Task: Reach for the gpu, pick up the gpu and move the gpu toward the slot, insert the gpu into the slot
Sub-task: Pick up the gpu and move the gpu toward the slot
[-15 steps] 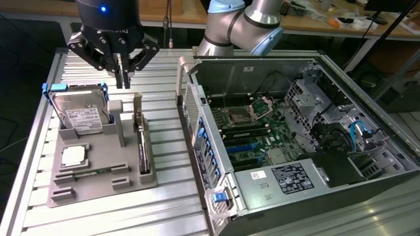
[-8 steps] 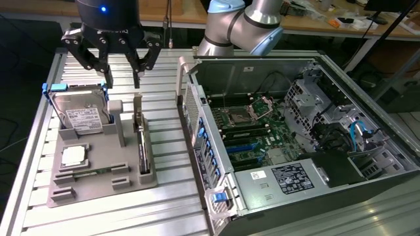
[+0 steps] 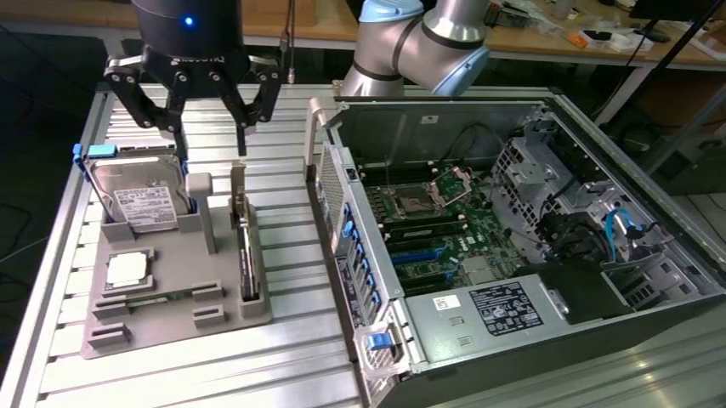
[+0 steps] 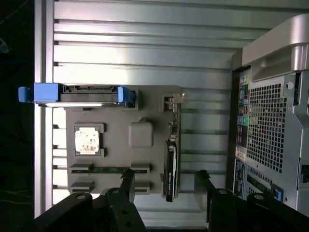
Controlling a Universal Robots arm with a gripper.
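1. Ribbed aluminium table [image 3: 170, 374] underneath, cluttered workbenches behind, a grey fixture tray [image 3: 221, 274] resting on the slats.
2. Furthest to the exterior view's left of the jaws and lower than the fingertips: a hard drive [image 3: 136, 200] in a blue-ended carrier, propped upright in the tray. Nearer the camera, a processor chip [image 3: 127, 270] flat in its pocket, and a memory stick [image 3: 159, 296] just in front of it.
3. Over the tray's far end, the black gripper [image 3: 211, 146], hanging clear of everything. Jaws spread wide, nothing between them, nothing touched.
4. Below the jaws and a little toward the camera, the gpu [image 3: 244, 251], standing on its long edge in the tray's groove. Open air between card and fingertips.
5. From the wrist view, the gripper [image 4: 165, 176] looking straight down at the gpu [image 4: 170, 159]. Card lined up lengthwise with the gap between the two fingers [image 4: 128, 180], roughly centred there and apart from both.
6. Well off to the exterior view's right of the jaws, an open computer case [image 3: 454, 127] lying on its side, with the green motherboard [image 3: 454, 234] inside. On that board the blue slot [image 3: 414, 253], far from both card and jaws.
7. Behind the case, the silver and blue arm [image 3: 420, 42].
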